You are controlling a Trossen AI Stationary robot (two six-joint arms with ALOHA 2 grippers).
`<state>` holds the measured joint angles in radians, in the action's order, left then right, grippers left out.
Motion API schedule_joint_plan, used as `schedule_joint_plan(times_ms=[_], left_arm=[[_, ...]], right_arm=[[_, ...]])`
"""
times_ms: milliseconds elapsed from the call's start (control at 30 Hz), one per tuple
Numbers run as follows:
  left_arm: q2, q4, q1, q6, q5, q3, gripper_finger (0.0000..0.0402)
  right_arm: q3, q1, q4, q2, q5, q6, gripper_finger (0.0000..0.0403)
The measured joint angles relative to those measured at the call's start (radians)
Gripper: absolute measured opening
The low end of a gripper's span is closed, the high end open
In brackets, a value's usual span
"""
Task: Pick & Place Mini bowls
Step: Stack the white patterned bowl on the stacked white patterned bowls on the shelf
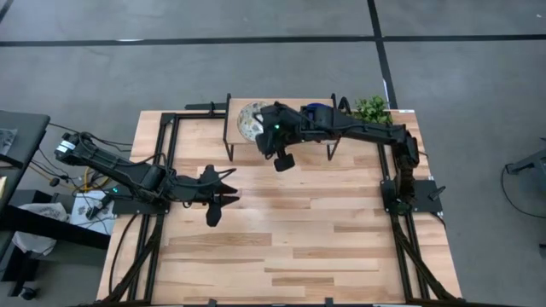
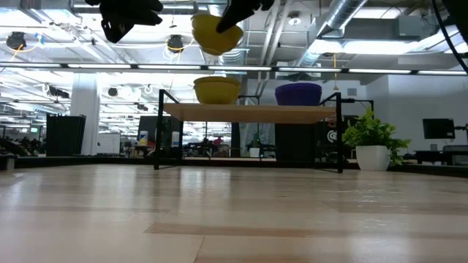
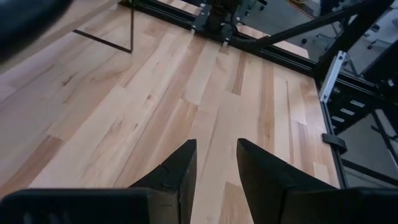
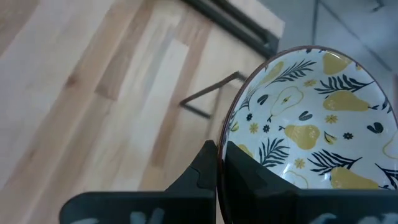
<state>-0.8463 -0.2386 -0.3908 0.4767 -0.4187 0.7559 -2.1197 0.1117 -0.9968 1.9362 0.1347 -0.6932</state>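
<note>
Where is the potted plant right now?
High view: the plant stands at the table's far right corner, just right of the small shelf holding the blue bowl.

Two bowl stacks point(image 2: 216, 90) sit on the shelf point(image 2: 248, 112) (potted plant point(image 2: 373, 139) beside it).

My high view looks straight down from well above, taking in the whole table point(image 1: 290, 230) and both arms. My low view sits at tabletop height, facing level across the boards to the raised shelf point(image 2: 252, 111) and the room behind. Left wrist view looks forward and down, close to the wood. Right wrist view is closer still, its patterned bowl point(image 4: 311, 118) filling much of the picture. High and low views share the shelf and the potted plant point(image 1: 372, 108).
</note>
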Motion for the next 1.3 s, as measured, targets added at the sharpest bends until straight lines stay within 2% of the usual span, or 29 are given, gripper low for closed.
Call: schedule_joint_plan(times_ms=[500, 567, 1300], left_arm=[[0.000, 0.005, 0.000, 0.000, -0.008, 0.000, 0.0113], [0.000, 0.007, 0.000, 0.000, -0.008, 0.000, 0.0113], [0.000, 0.012, 0.000, 0.000, -0.007, 0.000, 0.0113]], right_arm=[[-0.004, 0.105, 0.119, 0.042, -0.004, -0.023, 0.0000], [0.001, 0.118, 0.076, 0.056, -0.004, -0.016, 0.0000], [-0.001, 0.165, 0.068, 0.120, -0.008, -0.009, 0.0000]])
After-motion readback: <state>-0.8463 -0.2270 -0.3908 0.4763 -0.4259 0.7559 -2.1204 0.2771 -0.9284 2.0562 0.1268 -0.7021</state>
